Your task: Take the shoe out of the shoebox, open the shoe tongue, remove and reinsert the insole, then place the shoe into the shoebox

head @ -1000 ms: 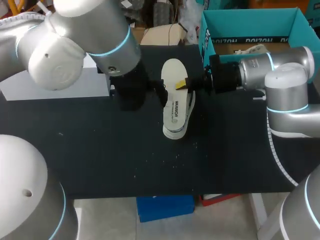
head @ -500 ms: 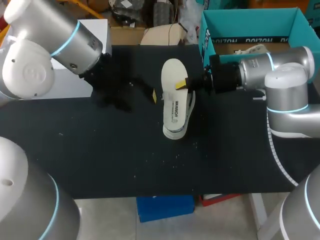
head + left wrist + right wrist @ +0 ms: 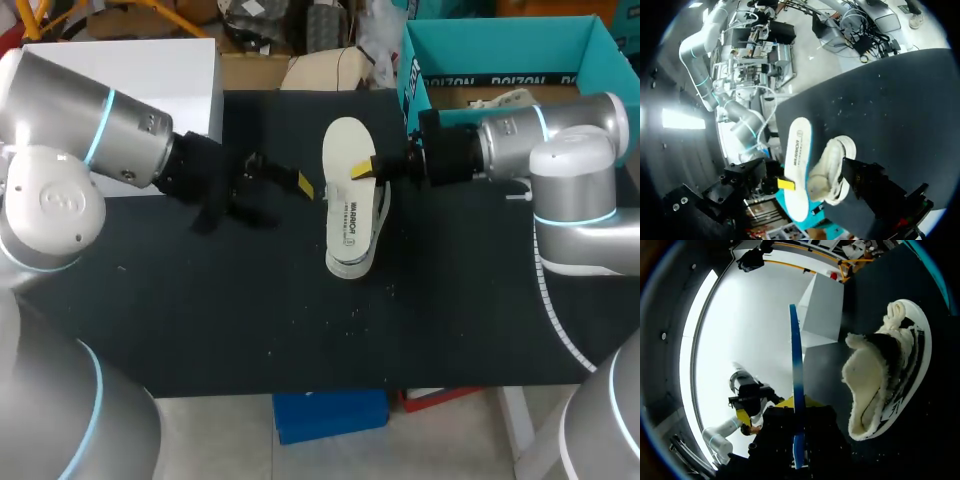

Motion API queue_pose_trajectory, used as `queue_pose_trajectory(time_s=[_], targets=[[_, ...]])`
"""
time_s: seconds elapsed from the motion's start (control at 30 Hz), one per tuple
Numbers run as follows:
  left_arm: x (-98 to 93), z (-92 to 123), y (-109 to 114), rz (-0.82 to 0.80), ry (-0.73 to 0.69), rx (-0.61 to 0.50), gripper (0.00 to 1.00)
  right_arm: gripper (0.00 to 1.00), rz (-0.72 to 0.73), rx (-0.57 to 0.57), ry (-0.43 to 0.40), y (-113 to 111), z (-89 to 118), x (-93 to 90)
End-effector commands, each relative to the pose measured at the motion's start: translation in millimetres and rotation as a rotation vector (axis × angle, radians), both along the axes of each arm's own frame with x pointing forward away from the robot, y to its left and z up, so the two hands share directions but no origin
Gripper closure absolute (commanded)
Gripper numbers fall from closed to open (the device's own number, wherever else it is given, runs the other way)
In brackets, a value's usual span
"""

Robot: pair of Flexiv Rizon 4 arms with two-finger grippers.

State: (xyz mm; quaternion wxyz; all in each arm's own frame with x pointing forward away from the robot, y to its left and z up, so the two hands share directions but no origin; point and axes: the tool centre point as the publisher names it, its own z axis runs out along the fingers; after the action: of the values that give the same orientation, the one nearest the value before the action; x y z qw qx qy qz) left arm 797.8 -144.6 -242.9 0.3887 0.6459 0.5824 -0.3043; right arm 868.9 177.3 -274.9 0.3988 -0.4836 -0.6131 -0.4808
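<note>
A white insole (image 3: 345, 150) with dark print is off the table, my right gripper (image 3: 365, 170) shut on its edge from the right. In the right wrist view the insole (image 3: 797, 365) shows edge-on as a thin blue strip between the fingers (image 3: 785, 403). The shoe (image 3: 380, 210), white with fleecy lining, stands on its sole on the black table just under and beside the insole; the shoe (image 3: 875, 385) gapes wide. My left gripper (image 3: 292, 182) hovers open just left of the shoe, holding nothing. From the left wrist, insole (image 3: 797, 165) and shoe (image 3: 832, 170) lie ahead.
The teal shoebox (image 3: 415, 75) stands open at the back right, behind my right arm, with a second shoe (image 3: 505, 98) inside. A white box (image 3: 130, 60) sits at the back left. The black table (image 3: 300, 320) runs bare toward the front edge.
My left arm has swung back toward the left and lower, its gripper drawing slightly away from the shoe. The right gripper, insole and shoe have not moved.
</note>
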Motion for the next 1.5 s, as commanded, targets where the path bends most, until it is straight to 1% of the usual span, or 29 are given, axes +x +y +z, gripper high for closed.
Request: queue_pose_trajectory(time_s=[0.03, 0.07, 0.1, 0.17, 0.3, 0.37, 0.43, 0.5, 0.67, 0.7, 0.77, 0.83, 0.87, 0.93, 1.0, 1.07, 1.13, 1.23, 1.3, 1.33, 1.37, 1.4, 1.43, 1.5], targets=[[-3.3, -12.0, 0.6, 0.122, -0.069, -0.635, 0.0, 1.0, -0.001, -0.001, 0.0, 0.8, -0.4, 0.2], [-1.9, -13.5, 0.0, 0.124, -0.047, -0.699, 0.0, 1.0, -0.001, -0.001, 0.0, 0.8, -0.4, 0.2], [-0.2, -14.5, -0.1, 0.129, -0.047, -0.727, 0.0, 1.0, -0.001, -0.001, 0.0, 0.8, -0.4, 0.2], [2.8, -17.3, -3.1, 0.131, -0.069, -0.75, 0.0, 1.0, -0.001, -0.001, 0.0, 0.8, -0.4, 0.2], [9.8, -19.4, -10.1, 0.13, -0.081, -0.837, 0.0, 1.0, -0.001, -0.001, 0.0, 0.8, -0.4, 0.2], [13.9, -20.3, -15.6, 0.101, -0.063, -0.898, 0.0, 1.0, -0.001, -0.001, 0.0, 0.8, -0.4, 0.2], [17.4, -20.0, -21.5, 0.079, -0.061, -0.912, 0.0, 1.0, -0.001, -0.001, 0.0, 0.8, -0.4, 0.2], [20.2, -20.0, -29.0, 0.06, -0.058, -0.921, 0.04, 1.0, -0.001, -0.001, 0.0, 0.8, -0.4, 0.2], [29.5, -22.8, -45.8, 0.046, -0.065, -0.907, 0.08, 1.0, -0.001, -0.001, 0.0, 0.8, -0.4, 0.2], [31.4, -23.4, -48.3, 0.047, -0.066, -0.89, 0.08, 1.0, -0.001, -0.001, 0.0, 0.8, -0.4, 0.2], [34.0, -23.3, -53.5, 0.044, -0.08, -0.866, 0.13, 1.0, -0.001, -0.001, 0.0, 0.8, -0.4, 0.2], [35.4, -22.2, -56.1, 0.044, -0.103, -0.836, 0.15, 1.0, -0.001, -0.001, 0.0, 0.8, -0.4, 0.2], [35.6, -21.7, -56.8, 0.038, -0.104, -0.83, 0.17, 1.0, -0.001, -0.001, 0.0, 0.8, -0.4, 0.2], [37.1, -19.9, -57.5, 0.043, -0.116, -0.81, 0.36, 1.0, -0.001, -0.001, 0.0, 0.8, -0.4, 0.2], [39.4, -18.1, -57.6, 0.041, -0.128, -0.786, 0.36, 1.0, -0.001, -0.001, 0.0, 0.8, -0.4, 0.2], [41.2, -17.2, -58.1, 0.033, -0.143, -0.745, 0.42, 1.0, -0.001, -0.001, 0.0, 0.8, -0.4, 0.2], [42.0, -17.0, -59.0, 0.032, -0.152, -0.721, 0.41, 1.0, -0.001, -0.001, 0.0, 0.8, -0.4, 0.2], [42.7, -17.0, -60.4, 0.028, -0.16, -0.706, 0.37, 1.0, -0.001, -0.001, 0.0, 0.8, -0.4, 0.2], [42.9, -17.5, -62.6, 0.022, -0.159, -0.706, 0.38, 1.0, -0.001, -0.001, 0.0, 0.8, -0.4, 0.2], [42.9, -17.8, -63.9, 0.017, -0.159, -0.704, 0.43, 1.0, -0.001, -0.001, 0.0, 0.8, -0.4, 0.2], [42.8, -18.0, -65.3, 0.011, -0.156, -0.708, 0.54, 1.0, -0.001, -0.001, 0.0, 0.8, -0.4, 0.2], [42.3, -18.1, -67.0, 0.007, -0.156, -0.704, 0.59, 1.0, -0.001, -0.001, 0.0, 0.8, -0.4, 0.2], [42.1, -18.7, -68.4, 0.005, -0.159, -0.697, 0.62, 1.0, -0.001, -0.001, 0.0, 0.8, -0.4, 0.2], [41.7, -19.9, -70.6, -0.002, -0.156, -0.696, 0.62, 1.0, -0.001, -0.001, 0.0, 0.8, -0.4, 0.2]])
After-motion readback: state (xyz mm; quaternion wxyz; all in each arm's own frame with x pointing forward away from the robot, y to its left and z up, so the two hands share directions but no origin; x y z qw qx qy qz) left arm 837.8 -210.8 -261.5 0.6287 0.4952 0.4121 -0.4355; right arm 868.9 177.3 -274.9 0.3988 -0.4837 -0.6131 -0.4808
